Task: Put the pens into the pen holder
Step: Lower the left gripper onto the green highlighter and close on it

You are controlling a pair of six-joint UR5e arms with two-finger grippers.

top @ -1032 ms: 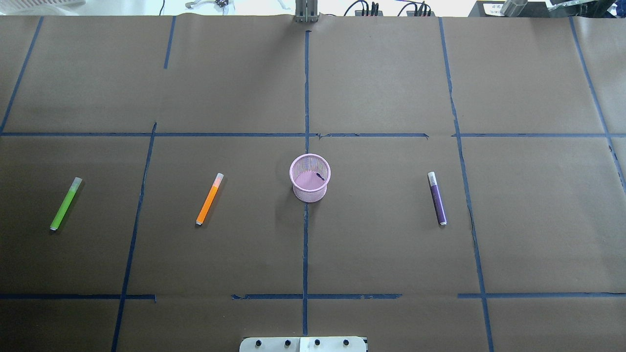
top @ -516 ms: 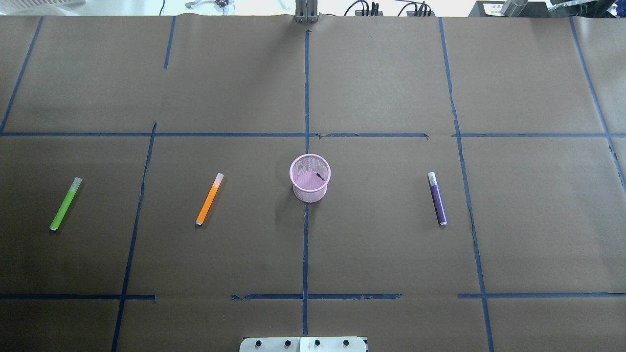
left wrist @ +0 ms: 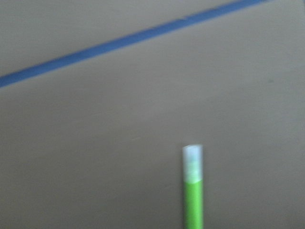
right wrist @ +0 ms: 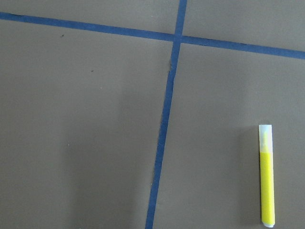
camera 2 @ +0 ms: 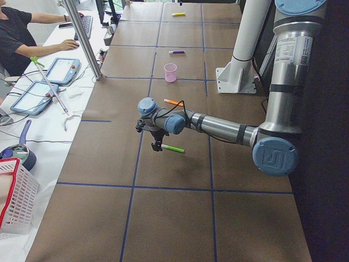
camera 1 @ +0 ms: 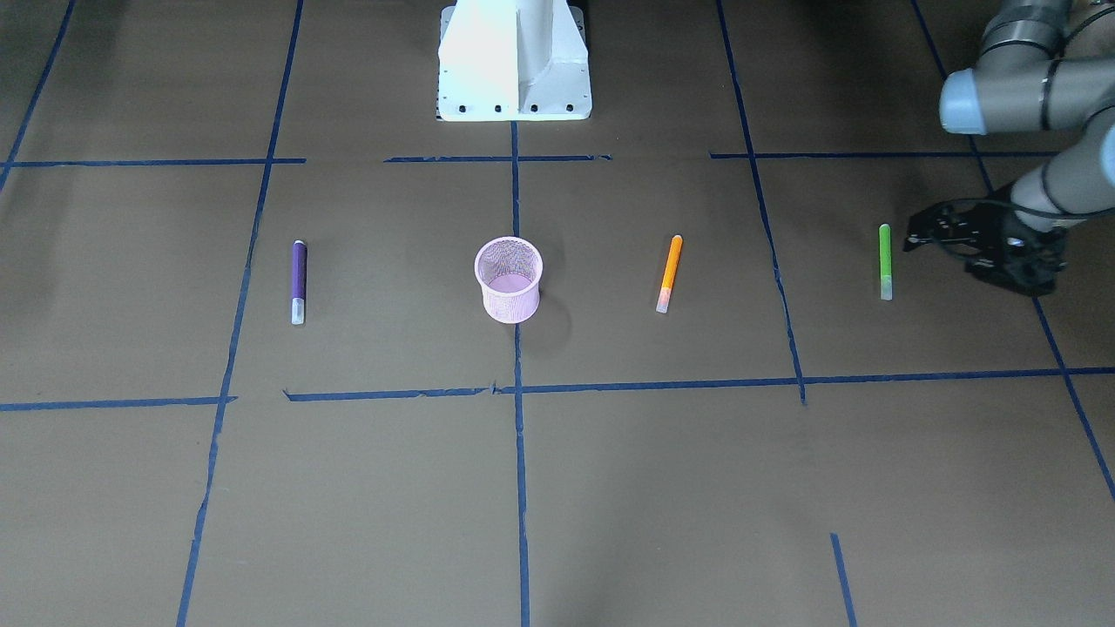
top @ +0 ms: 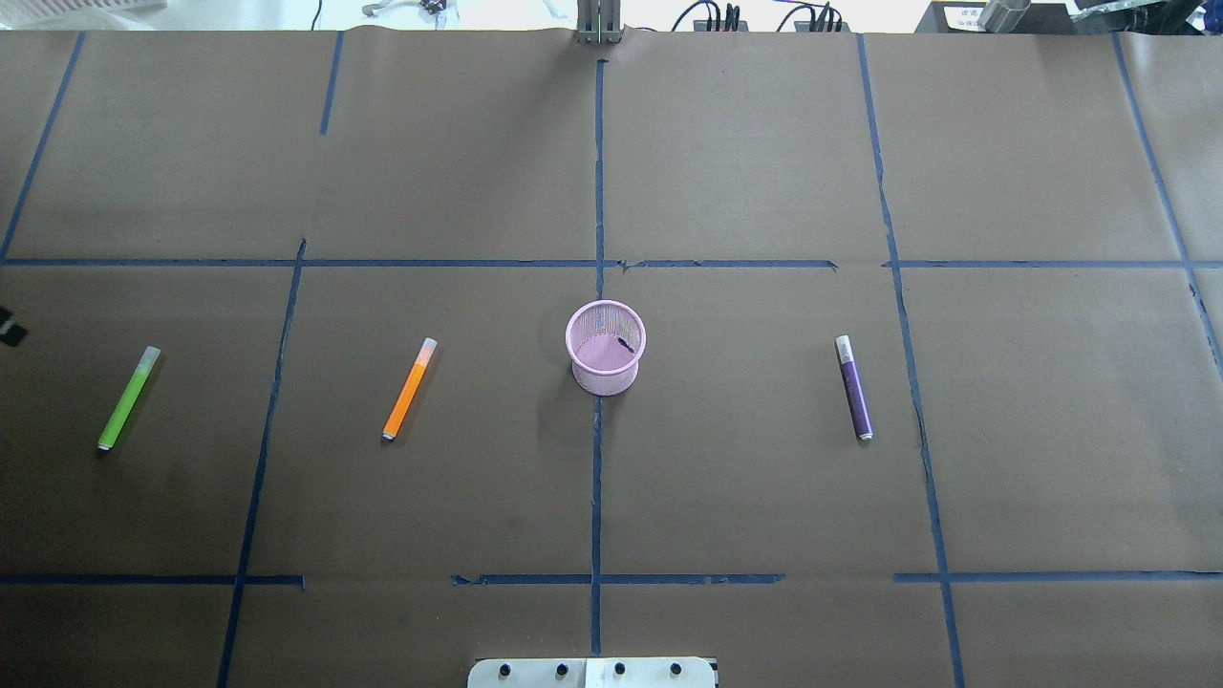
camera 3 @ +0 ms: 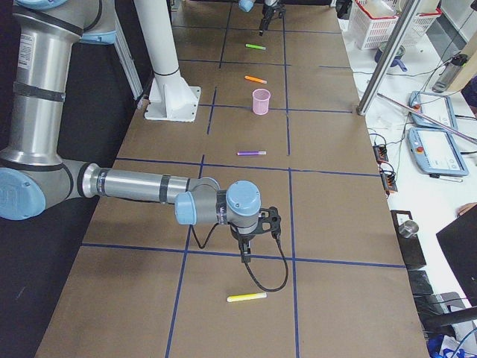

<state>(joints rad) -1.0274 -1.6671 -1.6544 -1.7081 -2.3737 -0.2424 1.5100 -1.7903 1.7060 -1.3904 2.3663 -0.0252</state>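
Note:
The pink mesh pen holder [top: 605, 349] stands upright at the table's middle [camera 1: 509, 280]. The orange pen [top: 409, 389] lies to its left, the green pen [top: 127, 398] farther left, and the purple pen [top: 854, 387] to its right. All three lie flat on the paper. My left gripper [camera 1: 919, 233] looks open and empty, low over the table just outside the green pen [camera 1: 885, 261]. The left wrist view shows that pen's capped end [left wrist: 193, 191]. My right gripper [camera 3: 244, 253] hangs far off at the table's right end; I cannot tell if it is open or shut.
A yellow pen [camera 3: 246, 297] lies near my right gripper and shows in the right wrist view [right wrist: 267, 176]. Blue tape lines [top: 597, 478] grid the brown paper. The robot base [camera 1: 514, 61] stands at the table's near edge. An operator and tablets are beyond the table's far edge [camera 2: 22, 33].
A dark bit of my left gripper has come into the overhead view at its left edge. The pens and the holder have not moved.

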